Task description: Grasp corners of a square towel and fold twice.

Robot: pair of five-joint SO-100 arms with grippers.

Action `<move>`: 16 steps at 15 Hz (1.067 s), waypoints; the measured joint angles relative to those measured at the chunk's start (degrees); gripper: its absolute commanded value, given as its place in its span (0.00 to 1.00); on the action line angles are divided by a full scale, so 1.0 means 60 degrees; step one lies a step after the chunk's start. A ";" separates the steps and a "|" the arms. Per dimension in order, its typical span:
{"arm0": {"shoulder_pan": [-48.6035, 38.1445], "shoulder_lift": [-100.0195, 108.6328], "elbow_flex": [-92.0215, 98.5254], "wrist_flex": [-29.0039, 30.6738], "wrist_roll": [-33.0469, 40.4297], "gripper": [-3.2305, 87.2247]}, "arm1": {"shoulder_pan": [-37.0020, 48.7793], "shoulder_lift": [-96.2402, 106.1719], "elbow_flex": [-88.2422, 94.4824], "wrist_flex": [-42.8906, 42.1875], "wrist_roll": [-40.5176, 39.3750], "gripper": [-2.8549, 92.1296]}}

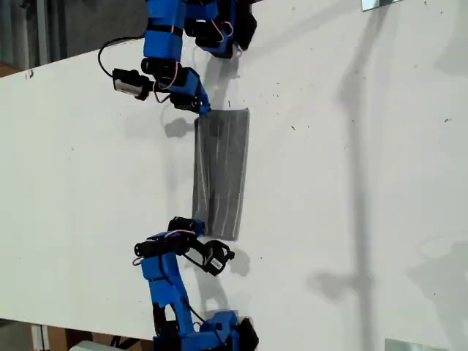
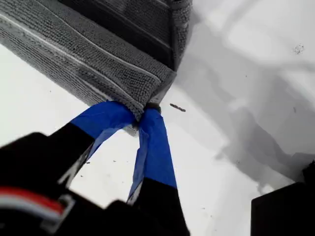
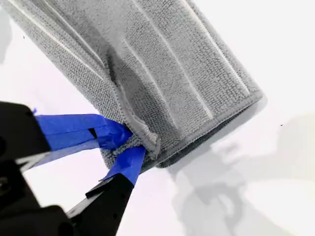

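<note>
Now, towel [image 1: 221, 172]: one — folded into a strip on the bench [image 1: 351, 183];
Grippers: two — my first gripper [image 2: 142, 112] pinching a corner [image 2: 143, 105]; my second gripper [image 3: 132, 143] pinching another corner [image 3: 147, 140].

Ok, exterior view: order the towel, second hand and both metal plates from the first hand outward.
1. The towel: corner pinched in my first hand.
2. My second hand: at the towel's opposite end.
3. The upper metal plate: exterior view's top edge.
4. The lower metal plate: bottom edge.

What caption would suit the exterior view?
Two blue grippers pinch opposite ends of a folded towel.
</note>
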 measured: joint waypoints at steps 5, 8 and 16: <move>-0.1289 -0.1201 -0.0015 -0.0234 0.1099 0.03 | 0.0703 -0.1260 -0.0015 -0.0483 -0.1421 0.03; -0.1875 -0.1685 -0.0015 -0.0234 0.1421 0.03 | 0.0820 -0.1831 -0.0088 -0.0703 -0.1611 0.03; -0.1538 -0.1626 -0.1099 0.1011 0.1377 0.25 | -0.0161 -0.1729 -0.0688 -0.0249 -0.1421 0.27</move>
